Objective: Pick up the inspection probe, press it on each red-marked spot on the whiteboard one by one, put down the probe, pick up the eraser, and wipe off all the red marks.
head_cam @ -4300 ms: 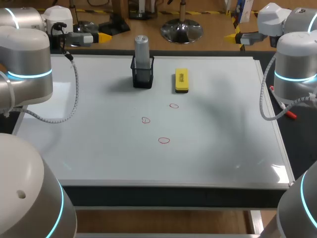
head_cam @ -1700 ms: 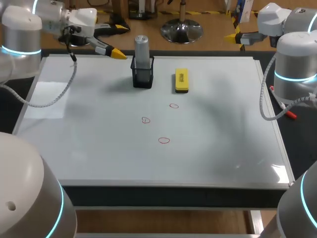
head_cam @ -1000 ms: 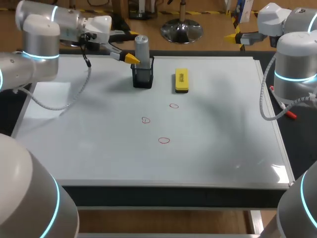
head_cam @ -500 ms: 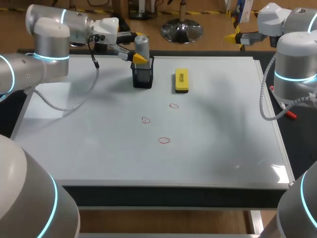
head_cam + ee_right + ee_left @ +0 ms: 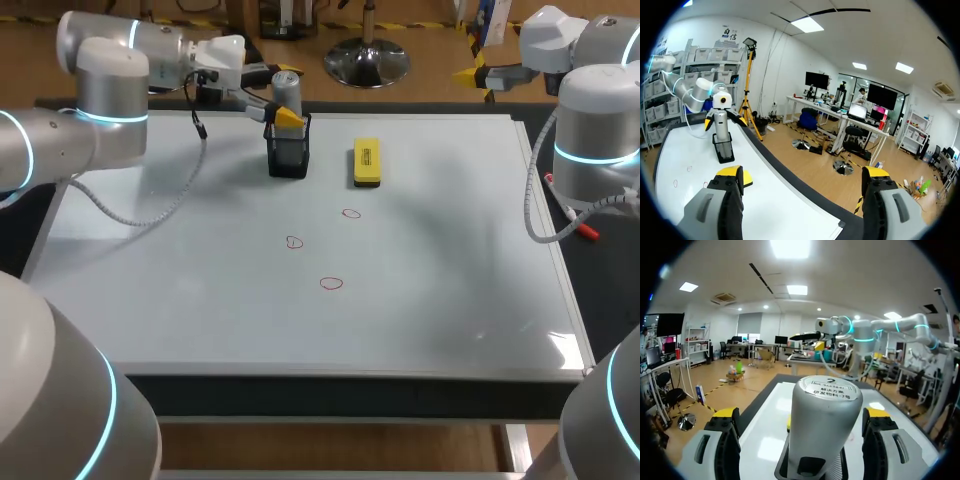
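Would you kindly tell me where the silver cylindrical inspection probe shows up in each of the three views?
Head view: silver probe upright at the whiteboard's far edge, between the left gripper's yellow tips.
Left wrist view: probe close up, between the open fingers.
Right wrist view: probe small, far ahead across the whiteboard.
Shared landmark: the black holder it stands in.

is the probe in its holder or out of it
In, upright. The probe stands in the black holder; the left gripper has its fingers open either side, not yet gripping.
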Available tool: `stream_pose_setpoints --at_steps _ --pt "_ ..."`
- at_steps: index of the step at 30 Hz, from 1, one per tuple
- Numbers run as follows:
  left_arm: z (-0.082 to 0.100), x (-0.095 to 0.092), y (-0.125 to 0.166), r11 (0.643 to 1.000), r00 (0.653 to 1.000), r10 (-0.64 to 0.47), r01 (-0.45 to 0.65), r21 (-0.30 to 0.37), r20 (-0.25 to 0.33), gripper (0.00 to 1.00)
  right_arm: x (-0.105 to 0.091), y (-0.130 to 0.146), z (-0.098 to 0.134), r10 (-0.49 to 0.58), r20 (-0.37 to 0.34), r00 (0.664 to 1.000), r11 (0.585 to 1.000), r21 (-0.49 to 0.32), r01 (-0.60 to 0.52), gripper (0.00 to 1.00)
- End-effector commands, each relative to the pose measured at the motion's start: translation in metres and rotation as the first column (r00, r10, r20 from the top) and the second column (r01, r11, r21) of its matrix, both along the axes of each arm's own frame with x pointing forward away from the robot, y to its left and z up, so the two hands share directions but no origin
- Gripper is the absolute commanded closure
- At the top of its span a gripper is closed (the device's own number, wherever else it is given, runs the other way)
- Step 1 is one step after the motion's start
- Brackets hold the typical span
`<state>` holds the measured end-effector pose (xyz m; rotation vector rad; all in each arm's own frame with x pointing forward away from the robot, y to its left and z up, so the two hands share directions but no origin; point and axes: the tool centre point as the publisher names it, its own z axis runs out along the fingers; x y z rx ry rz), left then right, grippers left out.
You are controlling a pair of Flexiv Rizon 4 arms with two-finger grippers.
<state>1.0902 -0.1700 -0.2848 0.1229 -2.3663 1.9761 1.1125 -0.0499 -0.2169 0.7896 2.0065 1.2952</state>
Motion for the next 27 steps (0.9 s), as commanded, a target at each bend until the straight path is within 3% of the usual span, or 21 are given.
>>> stream_pose_setpoints --at_steps 1,3,4,5,15,27 --pt "0.001 -0.004 0.001 1.000 1.000 0.005 -0.005 0.005 0.002 0.10 0.000 0.000 0.000 0.001 0.000 1.000 1.000 0.000 -0.001 0.00" --pt "0.001 -0.004 0.001 1.000 1.000 0.002 -0.002 0.007 0.002 0.62 0.000 0.000 0.000 0.001 0.000 1.000 1.000 0.000 -0.001 0.00" --pt "0.001 -0.004 0.001 1.000 1.000 0.002 -0.002 0.007 0.003 0.75 0.000 0.000 0.000 0.001 0.000 1.000 1.000 0.000 -0.001 0.00" --pt "0.001 -0.004 0.001 1.000 1.000 0.002 -0.002 0.005 0.005 1.00 0.000 0.000 0.000 0.001 0.000 1.000 1.000 0.000 -0.001 0.00" --pt "0.008 -0.007 0.003 1.000 0.999 -0.006 0.006 0.002 0.032 1.00 0.000 0.000 0.000 0.001 0.000 1.000 1.000 0.000 -0.001 0.00" --pt "0.037 -0.020 0.004 1.000 0.996 0.006 -0.006 -0.008 0.091 1.00 0.000 0.000 0.000 0.001 0.000 1.000 1.000 0.000 -0.001 0.00"
